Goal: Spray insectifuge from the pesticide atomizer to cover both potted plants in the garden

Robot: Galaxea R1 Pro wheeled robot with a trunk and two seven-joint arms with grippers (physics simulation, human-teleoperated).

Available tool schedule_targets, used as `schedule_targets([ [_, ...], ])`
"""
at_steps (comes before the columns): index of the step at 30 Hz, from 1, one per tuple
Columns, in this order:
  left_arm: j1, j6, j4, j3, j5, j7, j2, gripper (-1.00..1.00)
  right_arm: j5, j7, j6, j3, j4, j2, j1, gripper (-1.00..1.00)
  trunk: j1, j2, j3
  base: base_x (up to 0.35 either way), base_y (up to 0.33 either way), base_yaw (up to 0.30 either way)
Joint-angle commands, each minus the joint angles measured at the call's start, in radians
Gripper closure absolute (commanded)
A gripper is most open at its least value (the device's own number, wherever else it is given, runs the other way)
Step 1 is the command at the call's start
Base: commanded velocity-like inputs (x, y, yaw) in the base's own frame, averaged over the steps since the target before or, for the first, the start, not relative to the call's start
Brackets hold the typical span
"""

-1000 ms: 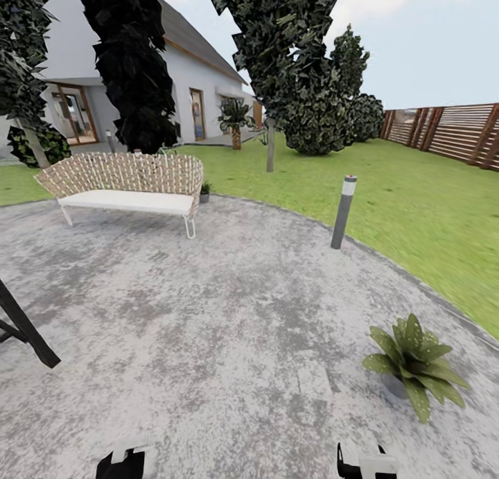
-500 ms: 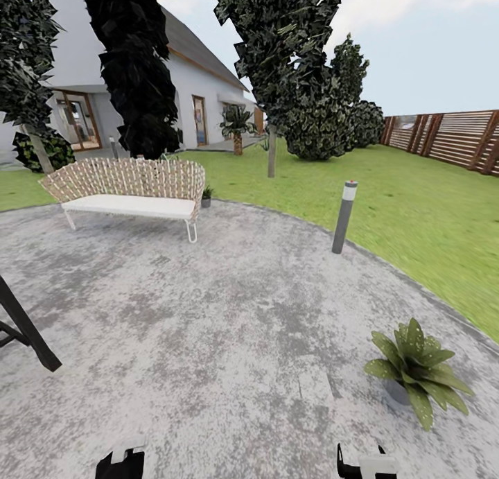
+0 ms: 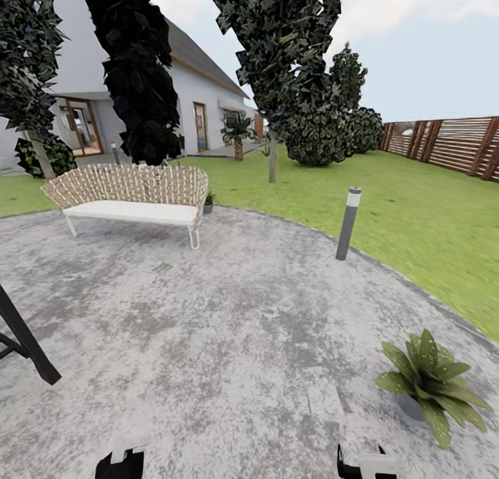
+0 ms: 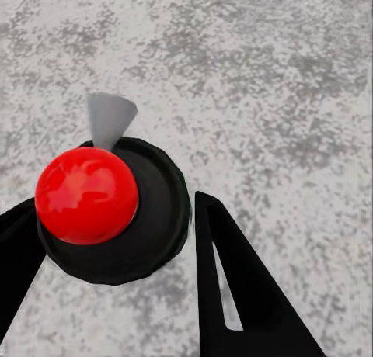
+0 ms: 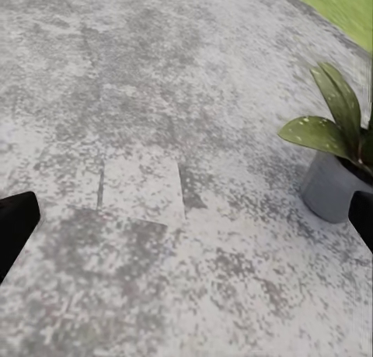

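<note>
- Jaws of your left gripper (image 4: 116, 295) are closed on a thing between them; you see a black round body with a red ball (image 4: 87, 195) on it, which I judge to be the sprayer and not part of the robot.
- Jaws of your right gripper (image 5: 186, 225) are spread wide and empty, hanging over the grey paving (image 5: 140, 140).
- Just beside the right gripper's finger stands one potted plant (image 5: 334, 159) in its grey pot; in the head view it is low on your right (image 3: 433, 385).
- A second small plant in a pot (image 3: 208, 202) sits by the end of the wicker bench (image 3: 132, 195), well apart from you; I judge it may be the other potted plant, but it is too small to be sure.
- A grey bollard light (image 3: 348, 222) marks the lawn edge.
- The sprayer is to be found in your left gripper. So, in my judgement, the task is past its start: you have grasped it, and must spray both plants.
</note>
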Motion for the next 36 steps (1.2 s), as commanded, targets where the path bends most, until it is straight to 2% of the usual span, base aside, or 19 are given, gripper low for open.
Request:
schedule_targets([
  [1, -0.001, -0.004, 0.002, 0.004, -0.011, 0.005, 0.000, 1.00, -0.001, -0.008, -0.001, 0.008, 0.000, 0.000, -0.001, -1.00, 0.000, 0.000, 0.001, 0.238, 0.220, 0.000],
  [9, -0.001, -0.004, 0.002, 0.004, -0.012, 0.005, 0.000, 1.00, -0.001, -0.008, -0.001, 0.008, 0.000, 0.000, 0.000, -1.00, 0.000, 0.000, 0.011, 0.240, 0.223, 0.000],
  [15, -0.001, -0.004, 0.002, 0.004, -0.012, 0.005, 0.000, 1.00, -0.001, -0.008, -0.001, 0.008, 0.000, 0.000, 0.000, -1.00, 0.000, 0.000, 0.012, 0.240, 0.223, -0.018],
  [22, -0.001, -0.004, 0.002, 0.004, -0.013, 0.005, 0.000, 1.00, -0.001, -0.009, -0.001, 0.008, 0.000, 0.001, 0.000, -1.00, 0.000, 0.000, 0.012, 0.240, 0.223, -0.211],
  [36, -0.001, -0.004, 0.002, 0.004, -0.016, 0.005, 0.001, 1.00, -0.003, -0.011, -0.001, 0.008, -0.001, 0.003, 0.000, -1.00, 0.000, 0.000, 0.012, 0.240, 0.223, -0.026],
])
